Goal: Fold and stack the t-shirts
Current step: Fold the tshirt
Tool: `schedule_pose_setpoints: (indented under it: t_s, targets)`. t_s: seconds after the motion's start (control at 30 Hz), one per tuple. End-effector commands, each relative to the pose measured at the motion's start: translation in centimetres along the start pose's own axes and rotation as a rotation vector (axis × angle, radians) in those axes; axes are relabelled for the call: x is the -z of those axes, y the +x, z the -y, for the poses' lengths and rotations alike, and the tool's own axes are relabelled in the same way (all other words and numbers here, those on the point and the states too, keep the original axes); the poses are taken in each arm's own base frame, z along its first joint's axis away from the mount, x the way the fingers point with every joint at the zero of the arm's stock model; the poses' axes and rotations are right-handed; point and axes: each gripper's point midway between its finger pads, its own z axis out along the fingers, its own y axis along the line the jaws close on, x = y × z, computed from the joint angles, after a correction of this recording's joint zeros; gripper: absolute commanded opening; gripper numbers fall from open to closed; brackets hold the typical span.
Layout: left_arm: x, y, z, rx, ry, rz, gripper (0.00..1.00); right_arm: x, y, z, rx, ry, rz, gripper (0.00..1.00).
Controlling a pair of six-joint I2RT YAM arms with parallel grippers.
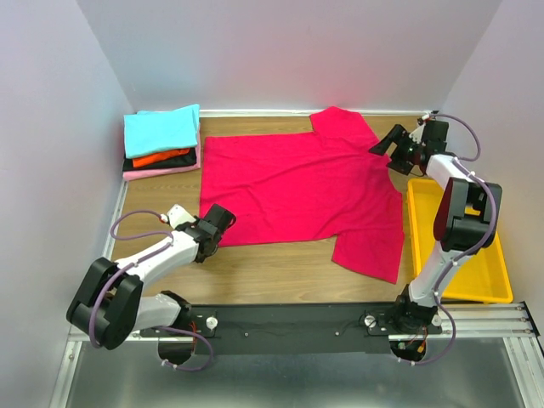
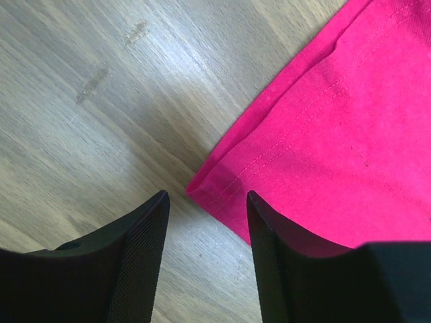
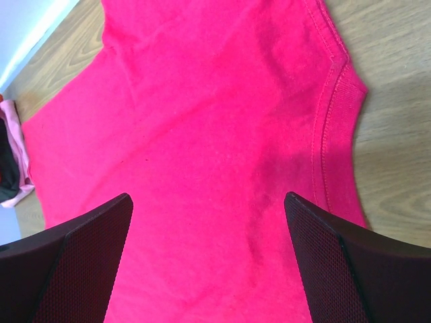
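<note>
A large crimson t-shirt [image 1: 297, 183] lies spread flat on the wooden table. My left gripper [image 1: 223, 223] is low at its near-left hem corner. In the left wrist view that corner [image 2: 212, 192] lies just ahead of the open left gripper [image 2: 207, 202], with bare wood between the fingers. My right gripper [image 1: 387, 146] hovers wide open at the shirt's right side; the right wrist view shows the right gripper [image 3: 207, 198] above cloth beside the collar [image 3: 330, 121]. Folded t-shirts are stacked at the back left: cyan [image 1: 161, 129] on top, then orange-red [image 1: 161, 157], black [image 1: 136, 163] and pink [image 1: 157, 172].
A yellow bin [image 1: 489, 272] stands at the right edge of the table, beside the right arm. White walls close in the table at the back and on both sides. Bare wood shows in front of the shirt's near hem [image 1: 272, 272].
</note>
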Motion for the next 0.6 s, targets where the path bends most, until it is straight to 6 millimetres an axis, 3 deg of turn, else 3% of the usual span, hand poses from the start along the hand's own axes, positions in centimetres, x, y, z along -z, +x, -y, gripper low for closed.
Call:
schedule_pose_setpoints:
  t_s: [0.0,0.1,0.2,0.33,0.43,0.57]
  targets:
    - [-0.4,-1.3,0.4,0.025,-0.001,0.055,0.52,1.4,-1.0,-0.8,0.009,-0.033,0.038,1.0]
    - [-0.6,-1.2,0.5,0.023,0.004,0.051,0.48,1.5,-1.1,-0.6,0.008,-0.03,0.044,1.0]
    - [-0.8,-0.9,0.7,0.009,0.018,0.039,0.28,1.7,-1.1,-0.7,0.006,-0.033,0.045,1.0]
    - [-1.1,-0.8,1.0,-0.023,0.02,0.03,0.15,1.7,-1.2,-0.6,0.003,-0.033,0.049,1.0]
    - [-1.2,-0.6,1.4,-0.049,0.036,0.019,0.0,1.7,-1.2,-0.6,0.003,-0.034,0.051,1.0]
    - [-0.8,-1.3,2.7,-0.09,0.081,0.037,0.0,1.9,-1.3,-0.8,0.011,-0.037,0.059,1.0]
